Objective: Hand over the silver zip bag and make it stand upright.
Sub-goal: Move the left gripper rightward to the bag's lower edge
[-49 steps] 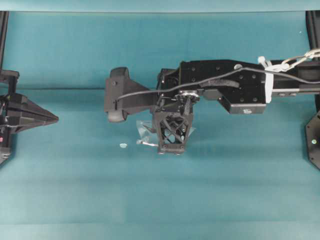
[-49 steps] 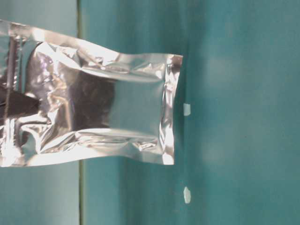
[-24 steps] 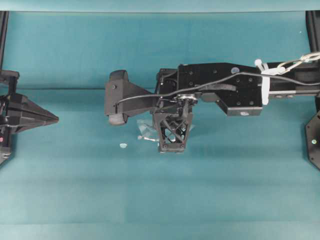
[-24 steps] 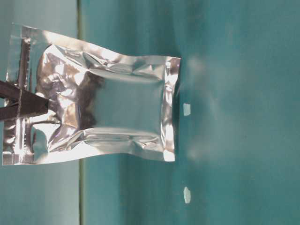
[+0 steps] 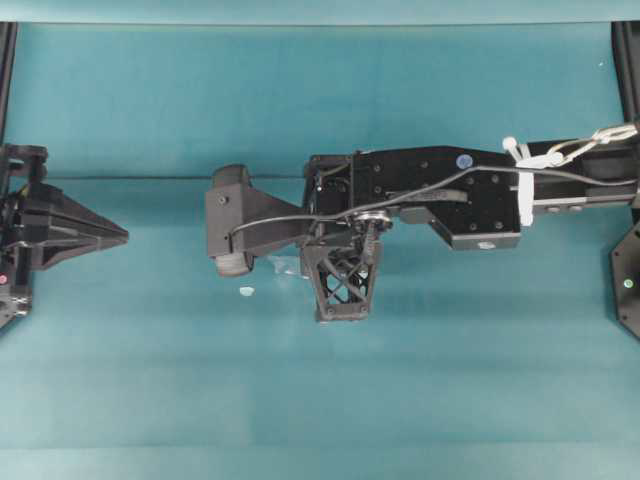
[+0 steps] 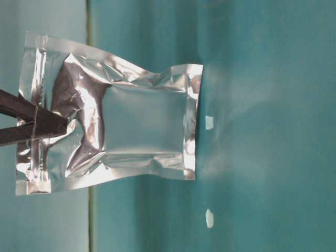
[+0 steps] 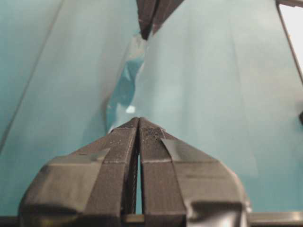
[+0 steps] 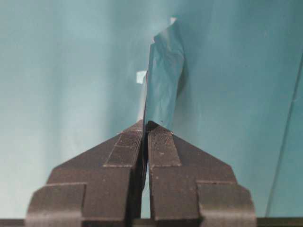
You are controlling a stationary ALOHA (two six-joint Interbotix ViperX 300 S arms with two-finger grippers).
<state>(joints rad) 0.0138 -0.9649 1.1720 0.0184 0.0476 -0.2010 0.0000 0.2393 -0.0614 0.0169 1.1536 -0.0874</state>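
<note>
The right gripper (image 8: pixel 145 126) pinches the top seam of the bag (image 6: pixel 142 131), whose bottom edge seems at the table (image 6: pixel 262 79), so it should lower straight and open slowly, while the left gripper (image 7: pixel 138 125), pressed together and empty, waits apart.

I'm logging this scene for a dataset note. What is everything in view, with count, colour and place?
silver zip bag: one, shiny silver, held by its sealed edge at the table's middle, opposite edge at the cloth.
white bits: two, white, on the cloth by the bag.
table cloth: one, teal, covering the table.
right pincer: one, black, shut on the bag.
left pincer: one, black, shut, empty, at the left edge of the overhead view.
</note>
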